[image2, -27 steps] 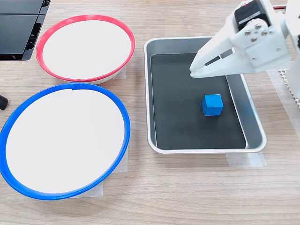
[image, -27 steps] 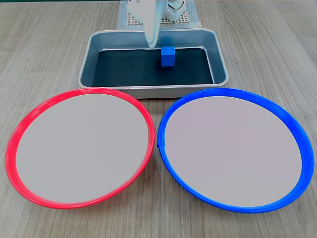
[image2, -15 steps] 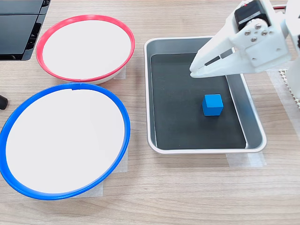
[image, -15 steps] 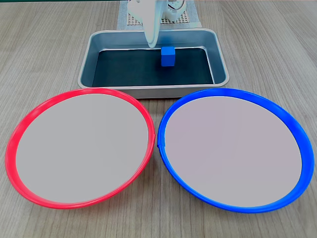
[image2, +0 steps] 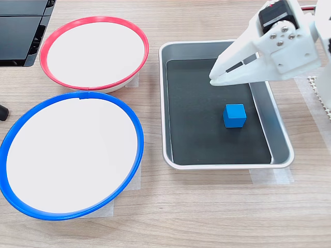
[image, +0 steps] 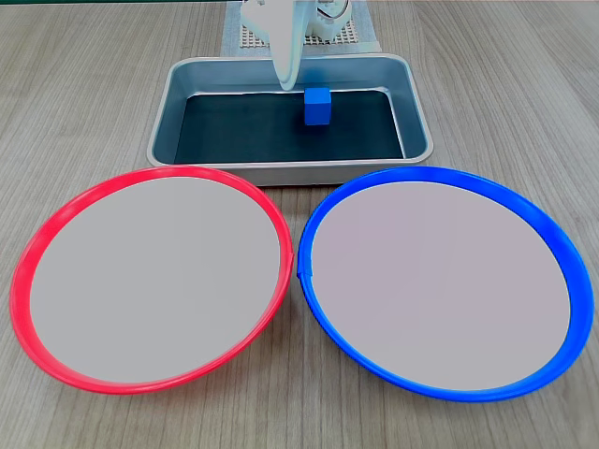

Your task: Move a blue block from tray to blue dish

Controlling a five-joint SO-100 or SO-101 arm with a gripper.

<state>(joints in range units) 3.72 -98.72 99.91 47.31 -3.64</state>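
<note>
A small blue block [image: 318, 106] [image2: 235, 115] rests on the dark bottom of the silver tray [image: 178, 89] [image2: 279, 132]. The white gripper [image: 287, 84] [image2: 213, 79] hovers over the tray with its fingers together and nothing between them; its tip is beside the block and apart from it. The blue dish [image: 440, 192] [image2: 15, 132] lies empty on the table next to the tray, at the first exterior view's right and the second exterior view's lower left.
A red-rimmed plate [image: 56, 224] [image2: 51, 39] lies beside the blue dish, also empty. A dark object [image2: 20, 31] sits at the second exterior view's top left. The arm's base [image: 314, 19] stands on a mesh mat behind the tray.
</note>
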